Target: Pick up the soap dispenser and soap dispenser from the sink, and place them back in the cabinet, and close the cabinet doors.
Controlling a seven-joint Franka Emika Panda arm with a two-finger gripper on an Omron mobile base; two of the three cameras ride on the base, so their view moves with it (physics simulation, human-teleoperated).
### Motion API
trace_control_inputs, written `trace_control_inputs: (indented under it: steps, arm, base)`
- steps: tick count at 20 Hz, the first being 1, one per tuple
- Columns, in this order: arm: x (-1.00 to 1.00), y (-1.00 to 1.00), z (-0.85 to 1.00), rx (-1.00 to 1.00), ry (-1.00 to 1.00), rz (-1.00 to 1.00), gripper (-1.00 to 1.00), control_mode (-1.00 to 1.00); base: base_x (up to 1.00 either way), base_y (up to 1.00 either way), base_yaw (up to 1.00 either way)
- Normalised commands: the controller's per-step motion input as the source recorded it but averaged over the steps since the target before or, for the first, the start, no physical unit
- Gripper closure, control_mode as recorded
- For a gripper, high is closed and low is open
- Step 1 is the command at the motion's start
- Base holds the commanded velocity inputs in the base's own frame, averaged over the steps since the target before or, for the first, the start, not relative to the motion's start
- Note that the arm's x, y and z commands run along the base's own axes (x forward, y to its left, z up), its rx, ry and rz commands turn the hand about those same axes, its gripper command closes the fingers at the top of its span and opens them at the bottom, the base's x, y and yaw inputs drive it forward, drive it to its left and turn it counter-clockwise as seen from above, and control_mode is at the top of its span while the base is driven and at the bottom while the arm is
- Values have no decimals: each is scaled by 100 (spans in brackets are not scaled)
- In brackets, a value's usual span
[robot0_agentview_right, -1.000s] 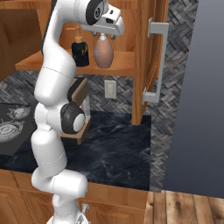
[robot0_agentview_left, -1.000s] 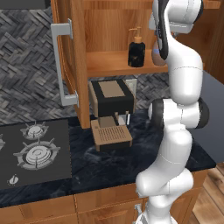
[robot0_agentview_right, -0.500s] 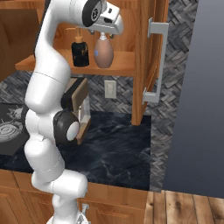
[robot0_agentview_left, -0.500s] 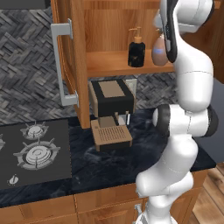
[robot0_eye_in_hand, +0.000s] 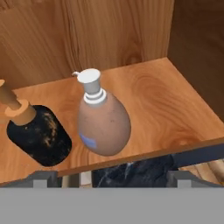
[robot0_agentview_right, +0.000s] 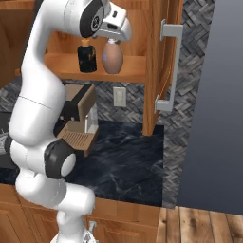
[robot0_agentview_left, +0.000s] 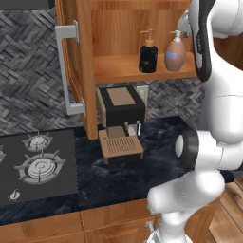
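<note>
**Q:** Left base view first: where are the bottles, and what surrounds them?

**A:** Both stand on the cabinet (robot0_agentview_left: 123,33) shelf. The black soap dispenser (robot0_agentview_left: 148,55) is on the left, the peach-orange soap dispenser (robot0_agentview_left: 175,54) just beside it on the right. The left cabinet door (robot0_agentview_left: 76,66) is swung open, its grey bar handle (robot0_agentview_left: 63,71) facing out. Below the shelf a coffee machine (robot0_agentview_left: 120,121) sits on the dark marble counter (robot0_agentview_left: 118,175), with a stovetop (robot0_agentview_left: 35,163) to its left. The white arm (robot0_agentview_left: 213,118) rises at the right and hides the shelf's right end.

**Q:** And the right base view?

**A:** The same pair show on the shelf, black bottle (robot0_agentview_right: 87,58) left, peach one (robot0_agentview_right: 113,59) right. The gripper (robot0_agentview_right: 118,29) hangs just above and in front of the peach bottle's pump. The right cabinet door (robot0_agentview_right: 161,61) stands open, edge-on, with its own handle (robot0_agentview_right: 168,66); a wall outlet (robot0_agentview_right: 119,97) sits under the shelf. The arm covers part of the coffee machine (robot0_agentview_right: 80,118).

**Q:** Hand view: is anything gripped?

**A:** No. The two finger tips (robot0_eye_in_hand: 43,179) sit wide apart at the bottom, spread with nothing between them. The peach bottle (robot0_eye_in_hand: 103,122) stands upright near the shelf's front edge, apart from the tips; the black one (robot0_eye_in_hand: 39,133) is beside it on the left.
</note>
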Motion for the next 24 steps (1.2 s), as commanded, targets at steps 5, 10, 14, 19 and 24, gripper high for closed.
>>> trace_control_inputs:
  steps: [5, 10, 14, 19, 24]
  arm:
    - [-57, 0, -10, -2, -24, 1, -100, -100]
    - [-53, 0, -15, -2, -20, 3, -100, -100]
    - [-61, -3, -1, 0, -11, 4, -100, -100]
    - [-57, -2, 0, 0, -5, 3, -100, -100]
    - [-50, -22, 0, 0, -5, 2, -100, -100]
  base:
    - [0, 0, 0]
    - [0, 0, 0]
    - [0, 0, 0]
    - [0, 0, 0]
    - [0, 0, 0]
